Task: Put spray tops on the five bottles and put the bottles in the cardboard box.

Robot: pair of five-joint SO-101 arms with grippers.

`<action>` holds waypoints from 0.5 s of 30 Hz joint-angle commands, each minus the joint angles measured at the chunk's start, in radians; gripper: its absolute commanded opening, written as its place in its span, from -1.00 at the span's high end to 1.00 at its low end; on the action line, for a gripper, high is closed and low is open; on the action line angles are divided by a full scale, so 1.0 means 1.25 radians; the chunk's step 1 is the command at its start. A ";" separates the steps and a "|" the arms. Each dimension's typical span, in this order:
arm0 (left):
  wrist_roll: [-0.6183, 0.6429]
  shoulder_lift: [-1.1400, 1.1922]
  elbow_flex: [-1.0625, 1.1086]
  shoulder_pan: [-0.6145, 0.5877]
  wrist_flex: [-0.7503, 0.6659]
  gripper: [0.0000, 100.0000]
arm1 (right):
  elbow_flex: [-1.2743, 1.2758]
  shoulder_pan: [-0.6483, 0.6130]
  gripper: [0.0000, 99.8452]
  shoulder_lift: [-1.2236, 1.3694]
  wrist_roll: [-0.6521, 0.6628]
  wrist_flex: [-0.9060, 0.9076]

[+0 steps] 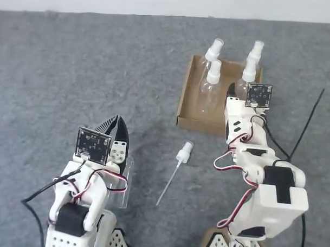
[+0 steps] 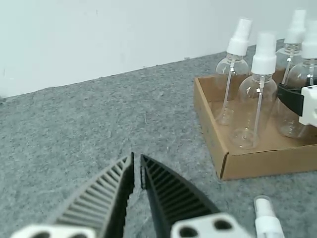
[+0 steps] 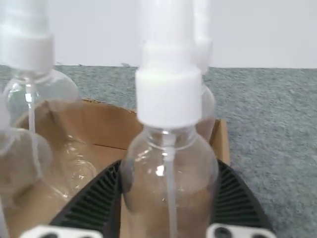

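The cardboard box (image 1: 183, 97) holds several clear bottles with white spray tops, such as the ones at its far side (image 1: 213, 52) and in the middle (image 1: 212, 82). My right gripper (image 3: 168, 166) is open around one topped bottle (image 3: 168, 188), which stands upright in the box's near right corner (image 1: 243, 83). A loose spray top (image 1: 183, 153) with a long tube lies on the carpet in front of the box. A clear bottle without a top (image 1: 121, 181) lies beside my left arm. My left gripper (image 1: 118, 121) is shut on nothing, over the carpet left of the box.
Grey carpet (image 1: 74, 71) covers the table up to a white wall behind. In the left wrist view the box (image 2: 218, 148), its bottles (image 2: 257, 94) and the loose spray top (image 2: 267, 215) are off to one side. A black cable (image 1: 306, 128) runs past the right arm.
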 commanded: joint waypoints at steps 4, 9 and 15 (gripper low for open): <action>-0.001 -0.014 -0.004 -0.001 -0.021 0.98 | -0.014 -0.006 0.50 -0.004 0.001 -0.006; -0.001 -0.014 -0.004 -0.001 -0.021 0.98 | -0.015 -0.006 0.43 -0.006 0.001 -0.006; -0.001 -0.014 -0.004 -0.001 -0.021 0.98 | -0.016 -0.007 0.43 -0.042 0.001 -0.004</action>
